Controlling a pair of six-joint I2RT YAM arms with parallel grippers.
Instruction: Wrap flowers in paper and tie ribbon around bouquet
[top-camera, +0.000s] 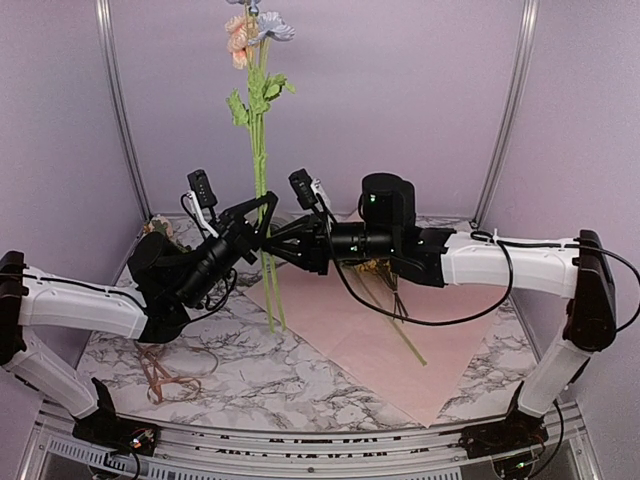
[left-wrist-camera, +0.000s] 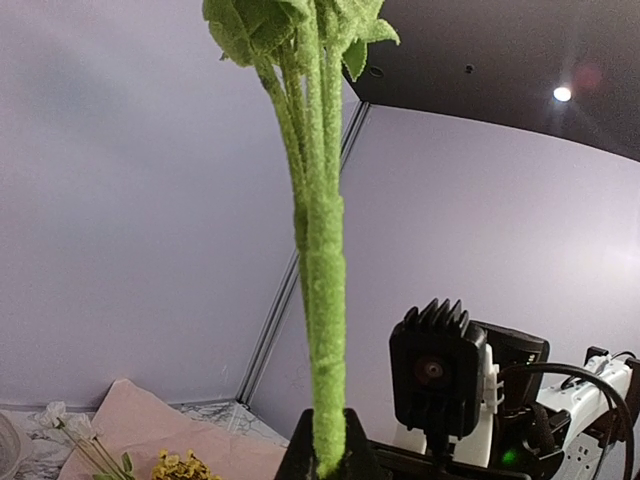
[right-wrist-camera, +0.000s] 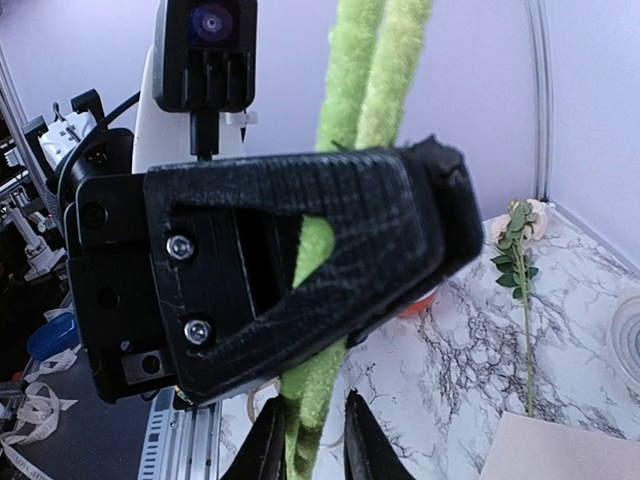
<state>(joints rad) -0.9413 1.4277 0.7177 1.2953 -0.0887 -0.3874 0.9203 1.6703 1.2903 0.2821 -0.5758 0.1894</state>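
The flowers (top-camera: 262, 150) stand upright above the table, with pink, white and bluish blooms at the top and long green stems hanging down. My left gripper (top-camera: 262, 215) is shut on the stems (left-wrist-camera: 325, 300), which rise straight out of its jaws (left-wrist-camera: 328, 455). My right gripper (top-camera: 274, 240) comes in from the right just below it. Its two fingers stand narrowly apart on either side of the stems (right-wrist-camera: 308, 425), with a sliver of gap at one finger. The pink paper (top-camera: 400, 340) lies flat on the table. The tan ribbon (top-camera: 165, 375) lies curled at the front left.
A yellow sprig (top-camera: 380, 268) and a loose green stem (top-camera: 405, 325) lie on the paper under my right arm. A leafy sprig (right-wrist-camera: 520, 250), a bit of an orange-red spool (right-wrist-camera: 425, 300) and a clear dish (right-wrist-camera: 625, 345) are on the marble top.
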